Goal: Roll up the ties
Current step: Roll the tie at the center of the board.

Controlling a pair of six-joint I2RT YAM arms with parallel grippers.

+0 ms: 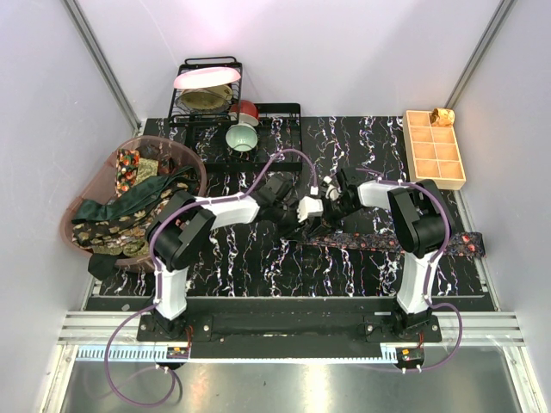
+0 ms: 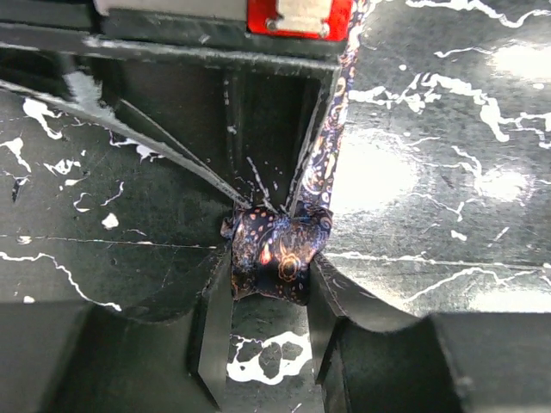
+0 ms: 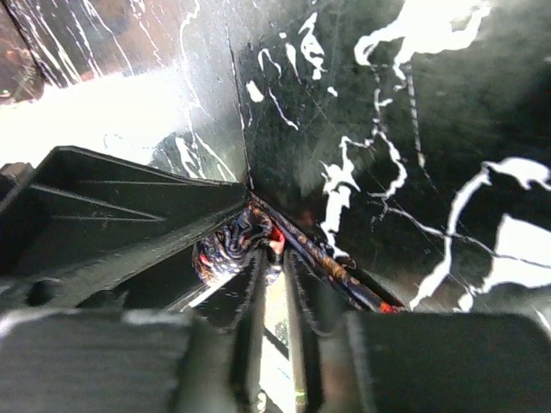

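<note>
Mid-mat: left gripper [image 2: 271, 280] clamped on rolled end of tie [image 1: 379, 240]. Right gripper [image 3: 274, 284] a slit apart, gripping nothing. Tail runs 3 o'clock to mat [image 1: 258, 258] edge. Basket [image 1: 71, 225] at 9 o'clock, well apart.

The 2 arms, the left arm [image 1: 172, 292] and the right arm [image 1: 416, 284], are each built of glossy white links alternating with bulky black joint housings, and each stands on a low black base [image 1: 164, 328]. A thin purple cable [image 1: 106, 366] loops out from each base, and more purple cable runs along the joints and arcs over the wrists. In the wrist views the fingers [image 2: 215, 340] are matte black plastic, angular and bevelled, with flat inner faces and scuffed edges.
</note>
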